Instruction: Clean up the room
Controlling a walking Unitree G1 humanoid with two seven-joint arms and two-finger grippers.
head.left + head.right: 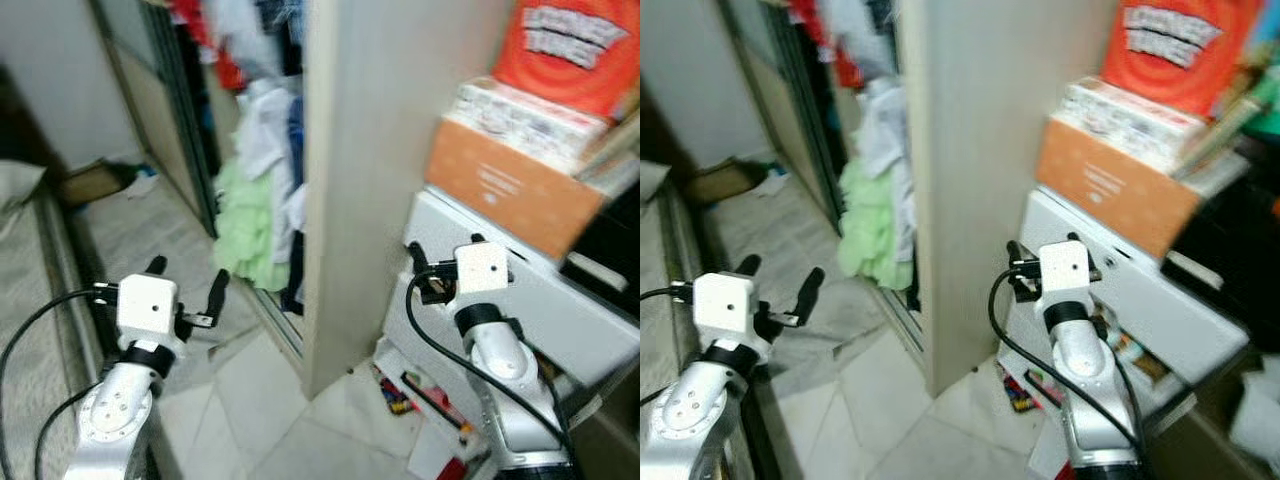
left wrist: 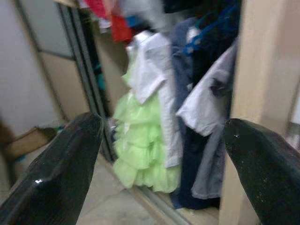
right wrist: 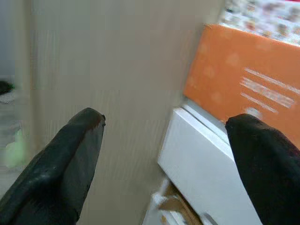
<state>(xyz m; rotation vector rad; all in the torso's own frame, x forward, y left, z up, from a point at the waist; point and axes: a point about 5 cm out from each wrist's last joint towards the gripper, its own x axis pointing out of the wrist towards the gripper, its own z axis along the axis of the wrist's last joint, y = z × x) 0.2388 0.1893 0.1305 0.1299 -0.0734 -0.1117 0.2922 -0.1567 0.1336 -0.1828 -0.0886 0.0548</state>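
My left gripper is raised at the lower left, open and empty, and points at an open wardrobe. Inside hang a light green frilly dress, a white shirt and dark blue clothes. My right gripper is open and empty too. It is held up before a white drawer unit, just right of the wardrobe's pale wooden side panel. Small coloured items lie on the tiled floor at the foot of the unit.
An orange box, a patterned white pack and a red package are stacked on the drawer unit. The wardrobe's sliding door and its floor track run along the left. A brown cardboard box lies on the floor further back.
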